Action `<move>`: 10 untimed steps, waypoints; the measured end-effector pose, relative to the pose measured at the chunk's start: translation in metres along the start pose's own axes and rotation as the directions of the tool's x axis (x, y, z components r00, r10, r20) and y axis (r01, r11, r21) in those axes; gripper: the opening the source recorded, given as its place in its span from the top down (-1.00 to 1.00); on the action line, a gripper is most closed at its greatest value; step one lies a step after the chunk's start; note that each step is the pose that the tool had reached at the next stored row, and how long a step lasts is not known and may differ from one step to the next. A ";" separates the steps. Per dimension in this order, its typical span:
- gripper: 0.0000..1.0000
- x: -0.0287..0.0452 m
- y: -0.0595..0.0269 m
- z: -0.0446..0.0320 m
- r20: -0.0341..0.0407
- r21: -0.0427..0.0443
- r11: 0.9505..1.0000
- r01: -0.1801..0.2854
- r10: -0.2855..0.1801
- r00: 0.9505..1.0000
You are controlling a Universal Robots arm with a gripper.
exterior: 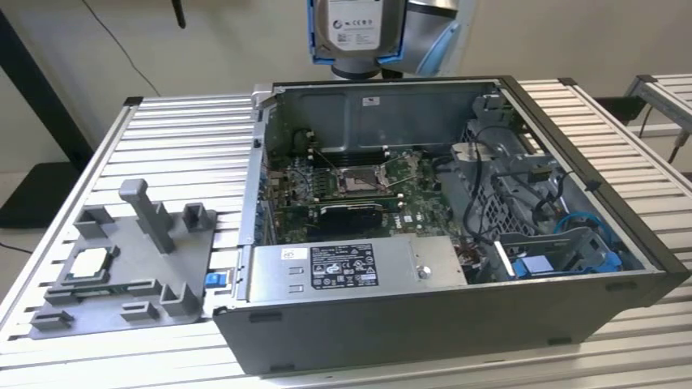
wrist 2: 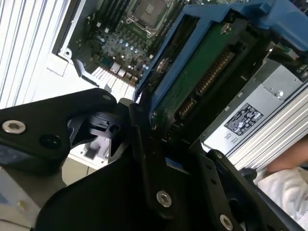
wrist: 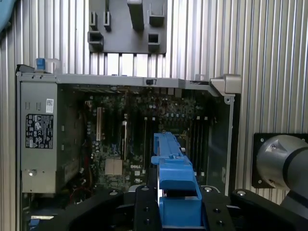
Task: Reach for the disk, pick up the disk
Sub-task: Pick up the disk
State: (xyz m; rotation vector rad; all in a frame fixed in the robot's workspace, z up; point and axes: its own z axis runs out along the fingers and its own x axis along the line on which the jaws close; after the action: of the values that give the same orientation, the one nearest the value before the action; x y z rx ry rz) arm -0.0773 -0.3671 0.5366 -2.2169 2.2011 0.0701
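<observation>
gripper (wrist: 177, 211) clamped tight on the disk (exterior: 354, 24), pinching its blue carrier (wrist: 174, 168); disk's long axis runs straight out from the wrist; exterior view puts it high above the open case (exterior: 433, 332), over the back wall, label showing; second wrist view shows its green board face (wrist 2: 202, 82) instead

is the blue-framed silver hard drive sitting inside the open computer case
No: the silver-grey hard drive in its bright blue plastic carrier hangs above the open grey metal computer case, clamped in the black gripper.
</observation>
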 end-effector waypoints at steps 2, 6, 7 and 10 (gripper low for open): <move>1.00 0.0001 -0.0093 -0.0001 0.000 0.000 1.000 0.000 0.000 1.000; 1.00 0.0002 -0.0275 -0.0005 0.000 0.000 1.000 0.000 0.000 1.000; 1.00 0.0002 -0.0320 -0.0006 0.000 0.000 1.000 0.000 0.000 1.000; 1.00 0.0003 -0.0455 -0.0009 0.000 0.000 1.000 0.000 0.000 1.000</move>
State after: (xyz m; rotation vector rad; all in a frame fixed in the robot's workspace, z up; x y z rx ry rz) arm -0.0318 -0.3671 0.5365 -2.2168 2.2013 0.0701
